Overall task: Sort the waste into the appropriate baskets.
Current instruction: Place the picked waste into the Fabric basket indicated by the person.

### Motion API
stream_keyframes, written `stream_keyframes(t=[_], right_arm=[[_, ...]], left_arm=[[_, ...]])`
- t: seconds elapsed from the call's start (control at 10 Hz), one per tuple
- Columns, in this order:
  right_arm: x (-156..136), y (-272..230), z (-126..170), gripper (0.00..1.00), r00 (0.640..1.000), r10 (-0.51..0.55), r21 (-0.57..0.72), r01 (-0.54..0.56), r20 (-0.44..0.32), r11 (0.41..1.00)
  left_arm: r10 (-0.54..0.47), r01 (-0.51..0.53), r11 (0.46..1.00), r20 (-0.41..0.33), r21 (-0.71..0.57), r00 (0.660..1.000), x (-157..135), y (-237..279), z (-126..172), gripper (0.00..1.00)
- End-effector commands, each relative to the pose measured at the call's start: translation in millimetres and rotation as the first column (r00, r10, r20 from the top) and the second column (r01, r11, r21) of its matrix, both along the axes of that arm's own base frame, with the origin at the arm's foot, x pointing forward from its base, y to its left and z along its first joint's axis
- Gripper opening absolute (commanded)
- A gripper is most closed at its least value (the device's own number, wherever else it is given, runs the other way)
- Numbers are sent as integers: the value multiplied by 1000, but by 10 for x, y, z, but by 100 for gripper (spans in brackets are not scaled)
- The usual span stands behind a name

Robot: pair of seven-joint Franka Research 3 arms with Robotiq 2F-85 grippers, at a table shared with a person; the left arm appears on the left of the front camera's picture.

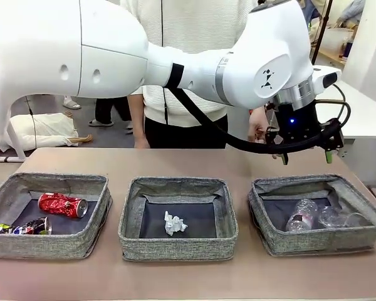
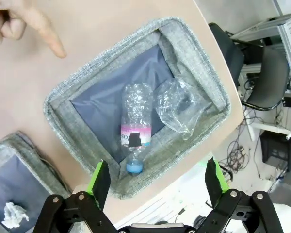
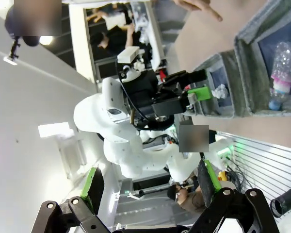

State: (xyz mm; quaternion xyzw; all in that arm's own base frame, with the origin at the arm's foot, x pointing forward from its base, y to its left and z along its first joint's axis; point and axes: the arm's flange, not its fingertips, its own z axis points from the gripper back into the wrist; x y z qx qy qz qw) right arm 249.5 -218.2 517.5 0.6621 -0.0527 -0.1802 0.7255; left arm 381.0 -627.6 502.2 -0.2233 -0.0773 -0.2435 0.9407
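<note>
Directly below your left gripper lies the clear bottle with pink label, flat in the right-hand basket with the clear plastic cup touching its side. You can see the fingers spread wide with nothing between them (the person's hand points at the table just beyond that basket). Your right gripper also stands apart and empty, facing the left arm.

Front view faces three baskets; left wrist overlooks the right basket.
</note>
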Motion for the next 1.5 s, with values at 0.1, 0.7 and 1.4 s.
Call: stream_keyframes(t=[0.1,0.7,1.4], right_arm=[[0,0,0,100,1000,0,0,0,0,1000],[699,1072,170,100,962,272,-76,-273,-15,959],[1279,2315,275,100,852,520,65,-516,-67,854]], left_arm=[[26,-26,1000,5,9,1000,-5,228,192,100],[357,-372,915,-117,-156,927,-129,3437,979,100],[3,-262,788,-423,-557,906,205,6365,-72,100]])
